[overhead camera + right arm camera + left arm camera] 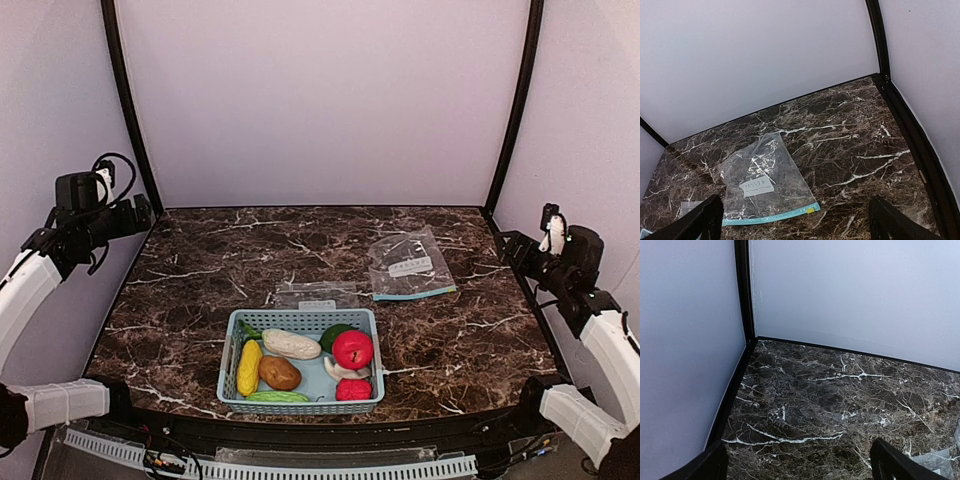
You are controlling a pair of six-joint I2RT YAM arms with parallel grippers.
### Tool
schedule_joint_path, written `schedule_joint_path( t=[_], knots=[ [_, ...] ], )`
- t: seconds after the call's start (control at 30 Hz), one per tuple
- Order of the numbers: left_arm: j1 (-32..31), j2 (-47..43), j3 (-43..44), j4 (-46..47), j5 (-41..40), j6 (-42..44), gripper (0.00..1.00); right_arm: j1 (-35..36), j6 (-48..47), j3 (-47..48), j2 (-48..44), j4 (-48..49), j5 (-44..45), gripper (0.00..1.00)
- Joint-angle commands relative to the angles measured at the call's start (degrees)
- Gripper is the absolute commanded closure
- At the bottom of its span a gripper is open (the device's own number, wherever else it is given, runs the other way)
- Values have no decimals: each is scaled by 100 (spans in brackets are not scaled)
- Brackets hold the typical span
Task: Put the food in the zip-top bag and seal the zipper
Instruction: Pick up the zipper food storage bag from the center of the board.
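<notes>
The food lies in a light blue basket [300,316] at the table's front centre: yellow corn [249,368], brown potato [279,373], white radish [291,344], red apple [352,349], dark green fruit [333,335], mushroom [340,370], small red fruit [353,390] and green pod [278,397]. The clear zip-top bag [408,264] with a teal zipper lies flat, right of centre, also in the right wrist view [765,180]. My left gripper [130,215] hangs open and empty at the far left [800,465]. My right gripper [515,248] is open and empty at the far right [797,220].
A second clear bag [316,295] lies flat just behind the basket. White walls with black corner posts [125,110] close the table on three sides. Dark marble tabletop [220,260] stretches between the arms.
</notes>
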Motion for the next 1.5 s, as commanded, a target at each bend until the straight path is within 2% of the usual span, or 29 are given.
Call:
schedule_joint_path(
  t=[0.0, 0.1, 0.27, 0.37, 0.47, 0.5, 0.57, 0.77, 0.87, 0.97, 1.03, 1.2, 1.47],
  knots=[
    [-3, -106, -85, -162, -192, 144, 0, -25, 74, 217, -22, -166, -242, 2],
    [-10, -99, -89, -126, -53, 46, 0, -27, 81, 199, -75, -177, -400, 1],
    [-13, -326, -520, 479, 774, 148, 0, -25, 108, 229, -89, -242, -669, 1],
    [-118, -163, -518, 499, 1276, 224, 0, -25, 180, 297, 111, -404, -833, 2],
    [-639, 389, -113, 296, 1428, 259, 0, 96, 408, 255, 279, -333, -1126, 7],
    [-997, 527, 141, 204, 1433, 317, 0, 202, 464, 222, 305, -278, -1154, 7],
    [-1432, 898, 499, 149, 1644, 317, 0, 563, 491, 198, 400, -245, -978, 8],
    [-1723, 1702, 1077, 511, 2558, -40, 0, 1366, 409, 449, 1223, -505, -451, 14],
    [-1718, 1744, 949, 478, 2364, 193, 0, 1671, 400, 617, 1728, -573, -185, 16],
    [-1722, 1658, 621, 256, 1544, 475, 0, 1963, 279, 868, 2424, -616, 132, 18],
    [-1724, 1630, 531, 265, 1374, 506, 0, 2074, 206, 1087, 2903, -626, 368, 19],
    [-1721, 1593, 589, 230, 1455, 591, 0, 2411, -69, 1830, 4002, -597, 1074, 21],
    [-1726, 1548, 555, 275, 1760, 487, 0, 2497, -769, 2899, 5421, -804, 1904, 13]
  ],
)
